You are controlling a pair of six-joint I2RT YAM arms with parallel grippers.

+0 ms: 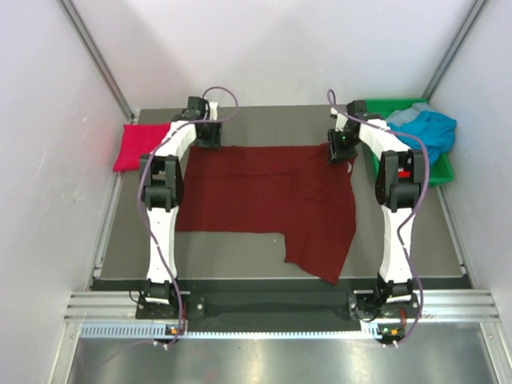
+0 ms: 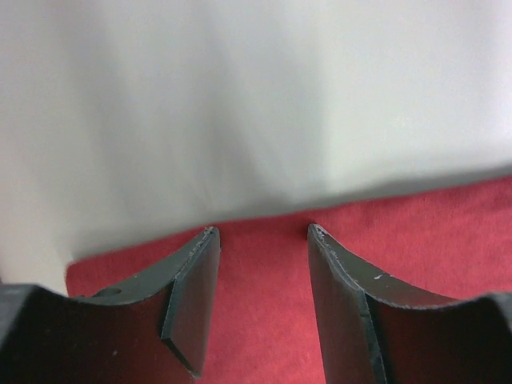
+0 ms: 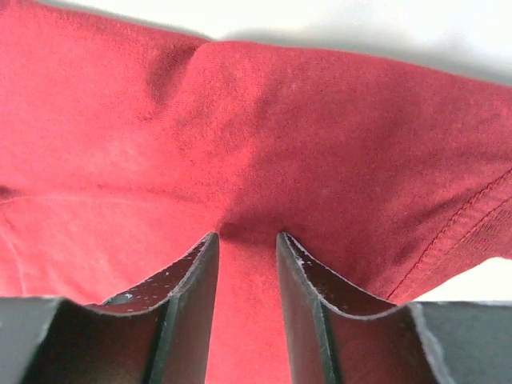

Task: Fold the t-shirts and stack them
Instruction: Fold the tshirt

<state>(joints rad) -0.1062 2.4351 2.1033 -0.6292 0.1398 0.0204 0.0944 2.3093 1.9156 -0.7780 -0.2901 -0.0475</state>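
The dark maroon t-shirt (image 1: 264,196) lies spread flat in the middle of the table, with one flap hanging toward the near edge. My left gripper (image 1: 206,134) is at its far left corner. In the left wrist view the gripper (image 2: 262,230) is open, jaws apart over the cloth's edge (image 2: 432,232). My right gripper (image 1: 342,152) is at the far right corner. In the right wrist view the gripper (image 3: 246,236) is part open over puckered maroon cloth (image 3: 320,120). The crimson red t-shirt (image 1: 140,146) lies folded at the far left. The teal-blue t-shirt (image 1: 426,128) lies bunched in the bin.
A green plastic bin (image 1: 440,170) stands at the far right of the table. White walls close in the back and both sides. The dark table top (image 1: 240,256) ends at a metal rail near the arm bases.
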